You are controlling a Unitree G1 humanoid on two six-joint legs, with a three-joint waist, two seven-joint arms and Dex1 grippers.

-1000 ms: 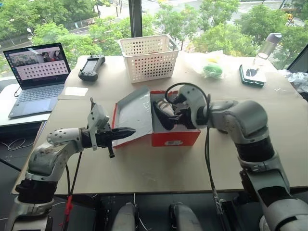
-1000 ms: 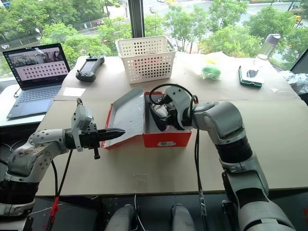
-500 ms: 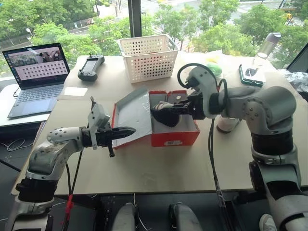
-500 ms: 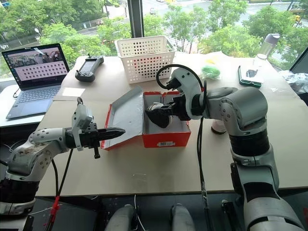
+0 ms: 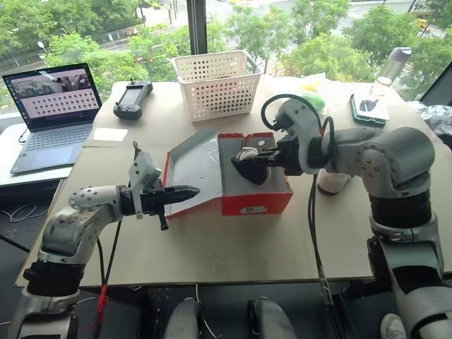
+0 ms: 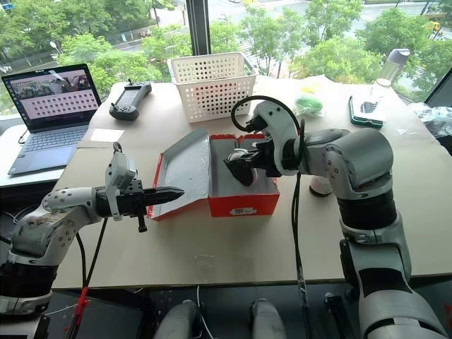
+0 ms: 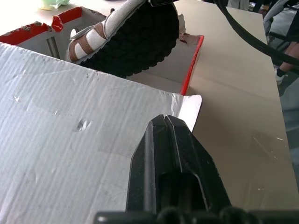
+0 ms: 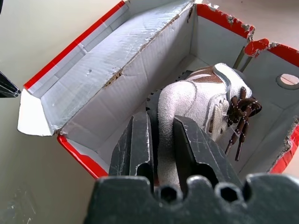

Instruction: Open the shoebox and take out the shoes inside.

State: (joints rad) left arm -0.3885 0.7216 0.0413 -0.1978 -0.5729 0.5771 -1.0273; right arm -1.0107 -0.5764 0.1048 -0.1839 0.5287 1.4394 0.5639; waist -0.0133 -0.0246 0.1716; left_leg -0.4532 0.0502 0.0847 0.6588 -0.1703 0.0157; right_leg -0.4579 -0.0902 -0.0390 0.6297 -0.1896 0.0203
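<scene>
Trees fill the window behind your tan table (image 5: 233,247), where the shoebox (image 5: 247,201) sits open at the middle, its lid (image 5: 194,166) folded out toward your left. Your left gripper (image 5: 185,192) has its fingers pressed together on nothing, tips just over the lid's near corner, apparently to keep the flap down and the box steady. Your right gripper (image 8: 159,140) pinches the heel of one shoe (image 8: 205,100) between narrow jaws, the shoe raised and tilted, sole outward, above the box's floor. That heel grip should let it clear the wall. Another shoe (image 5: 332,182) seems to stand on the table behind your right forearm. Beyond the box stand a white basket (image 5: 219,85) and a laptop (image 5: 53,113).
</scene>
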